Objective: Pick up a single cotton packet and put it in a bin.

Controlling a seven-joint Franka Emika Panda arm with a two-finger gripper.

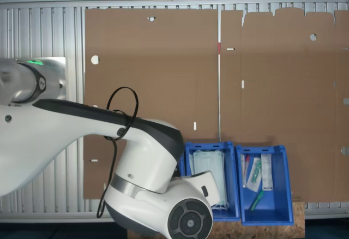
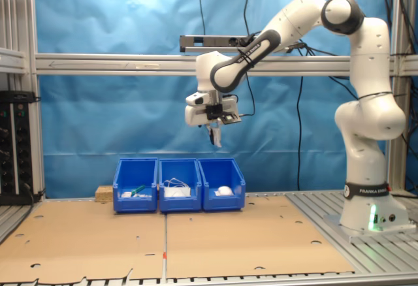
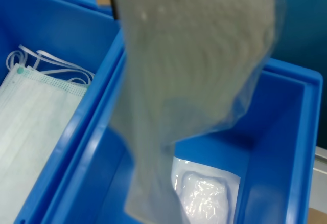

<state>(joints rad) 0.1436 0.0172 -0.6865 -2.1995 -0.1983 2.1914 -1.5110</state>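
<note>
The cotton packet (image 3: 196, 75) hangs close before the wrist camera, a blurred clear-white pouch with a pale pad inside, dangling over the blue bins. In the second exterior view the same packet (image 2: 215, 136) shows as a small pale strip hanging below the gripper (image 2: 212, 126), well above the row of bins; the fingers are closed on its upper edge. Beneath it in the wrist view lies a second cotton packet (image 3: 204, 196), flat on the floor of the end bin (image 3: 286, 132), and beside that bin the middle bin (image 3: 76, 147) holds pale green face masks (image 3: 36, 127) with white ear loops. In the second exterior view three blue bins stand side by side at the back of the cardboard-covered tabletop (image 2: 196, 240): the end bin (image 2: 223, 185) nearest the robot's base, the middle bin (image 2: 179, 185), and a third bin (image 2: 136, 185) at the second exterior view's left with something green in it. In the first exterior view the arm (image 1: 131, 157) covers part of the bins; the third bin (image 1: 264, 187) holds long narrow packets (image 1: 256, 173).
</note>
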